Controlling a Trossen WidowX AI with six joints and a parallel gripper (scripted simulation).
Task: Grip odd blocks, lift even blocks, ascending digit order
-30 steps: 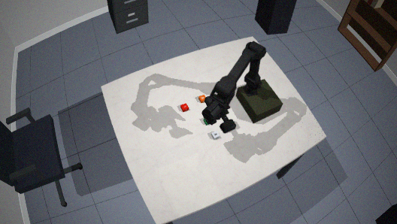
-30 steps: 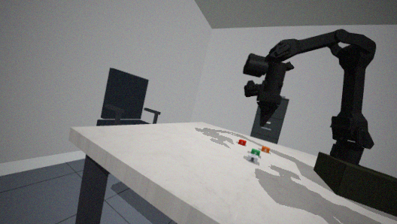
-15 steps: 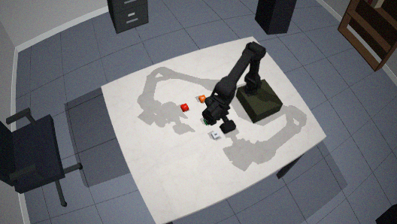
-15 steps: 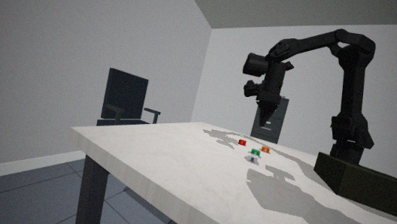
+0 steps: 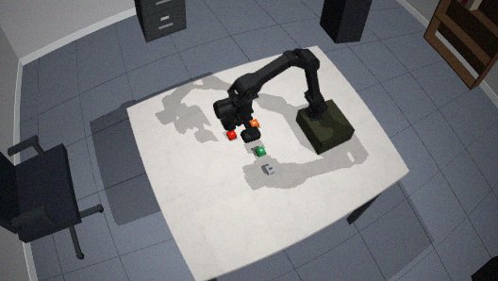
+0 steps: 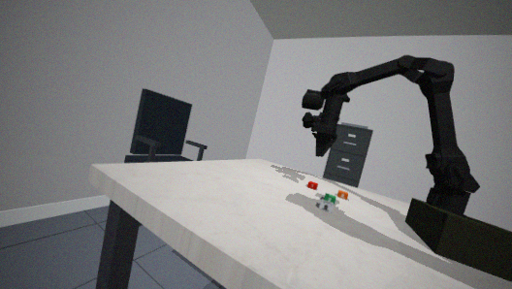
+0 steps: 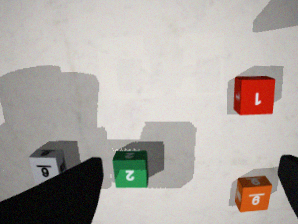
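Observation:
My gripper is open and empty, high above the blocks. The red block shows 1 and stands at the upper right of the wrist view. The green block shows 2, just inside the left finger in the wrist view. The orange block shows an underlined digit that reads as 6, near the right finger. The white block seems to show an underlined 9; the left finger partly hides it.
The blocks stand apart on the white table. The arm's dark green base box stands on the table beyond the blocks. Shadows of the arm cross the table. A chair stands on the floor beyond the table edge.

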